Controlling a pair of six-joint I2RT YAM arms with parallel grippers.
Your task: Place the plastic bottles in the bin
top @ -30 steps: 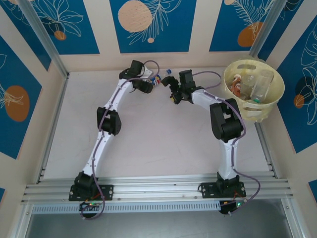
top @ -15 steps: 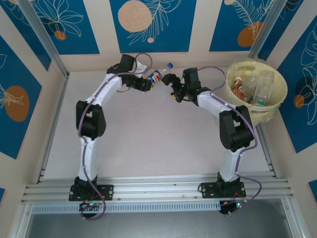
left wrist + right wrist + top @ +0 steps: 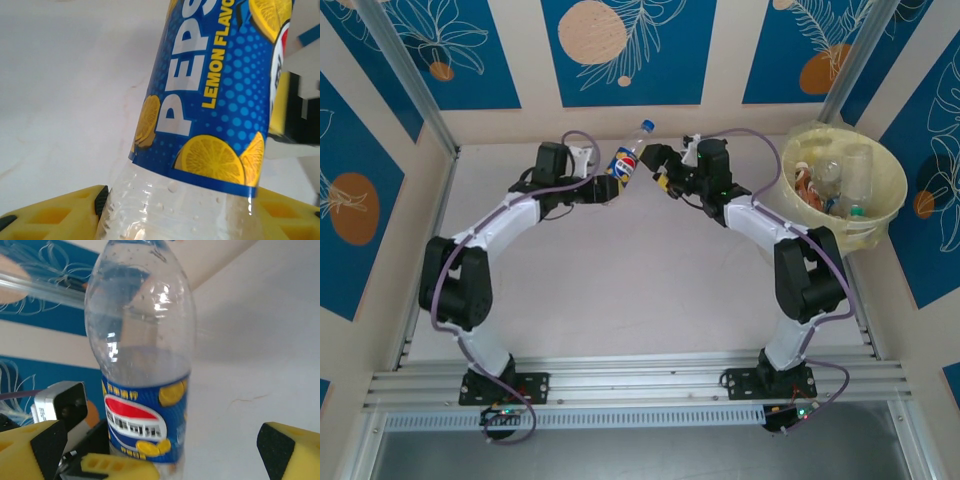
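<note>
Several plastic bottles are lying in the bin at the table's far right corner. The left jaws are gripping a blue-labelled bottle near the far edge, seemingly the last one; the right jaws are standing open beside it.

The blue-labelled bottle ran off the left wrist picture's top and bottom edges; the right wrist picture cropped its cap. Bottles inside the bin were too small to count.
</note>
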